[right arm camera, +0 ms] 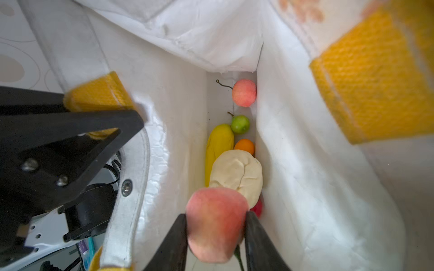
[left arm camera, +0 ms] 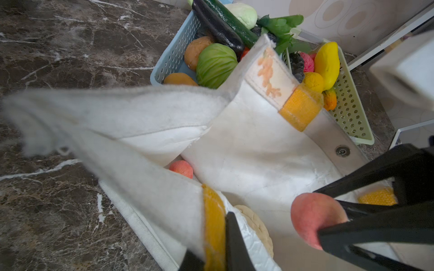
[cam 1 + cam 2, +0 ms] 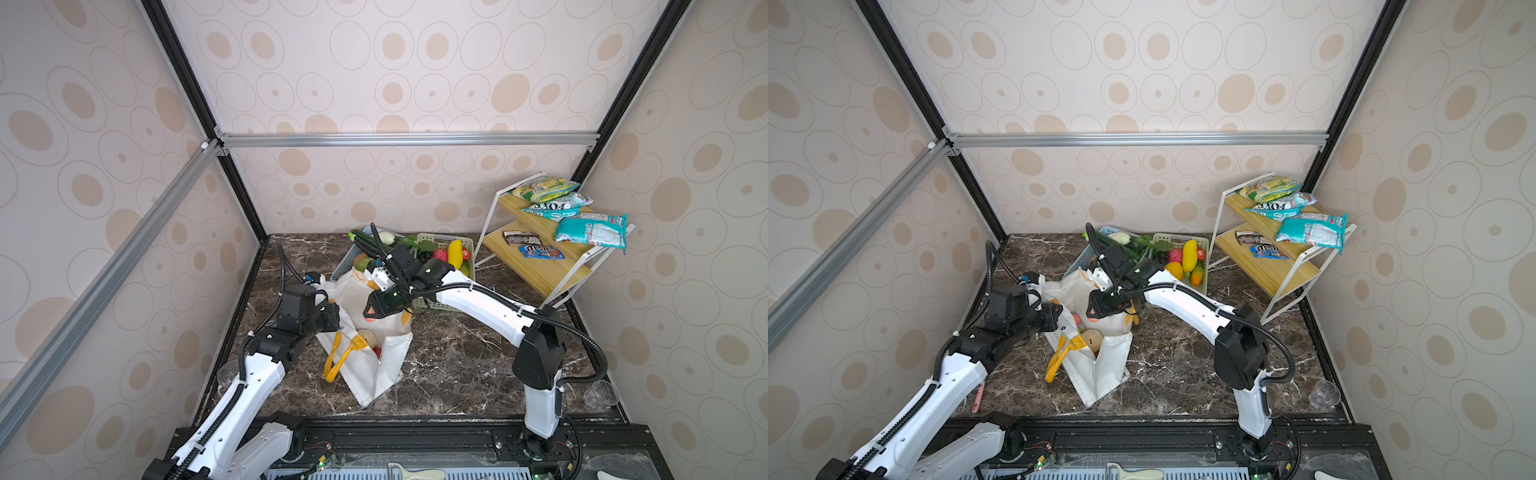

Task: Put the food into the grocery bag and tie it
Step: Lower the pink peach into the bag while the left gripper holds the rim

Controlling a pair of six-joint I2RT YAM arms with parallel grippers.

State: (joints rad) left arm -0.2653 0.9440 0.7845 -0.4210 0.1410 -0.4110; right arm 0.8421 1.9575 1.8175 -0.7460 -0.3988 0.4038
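Where the grocery bag (image 3: 390,357) stands: on the dark marble table (image 3: 457,357), mouth open upward, just in front of two slotted baskets.
Left gripper (image 2: 210,239): pinched tight on the bag's rim at a yellow-orange strap (image 2: 213,218), holding that side of the mouth up.
Right gripper (image 1: 216,215): over the open mouth, jaws part-way apart and clamped on a peach (image 1: 216,232), one finger on each side.
Peach: pink-orange, hanging above the fruit at the bottom of the bag.
Food in the bag: pink apple (image 1: 244,92), green apple (image 1: 240,124), banana (image 1: 218,145), orange (image 1: 244,146), cream-coloured piece (image 1: 237,173); something red beneath it, mostly hidden.
Green basket (image 2: 350,117): a long yellow fruit (image 2: 327,63) and other small fruits.
Blue basket (image 2: 175,54): cabbage (image 2: 216,65) and other vegetables.
Shelf (image 3: 540,270): right rear, with snack packets.
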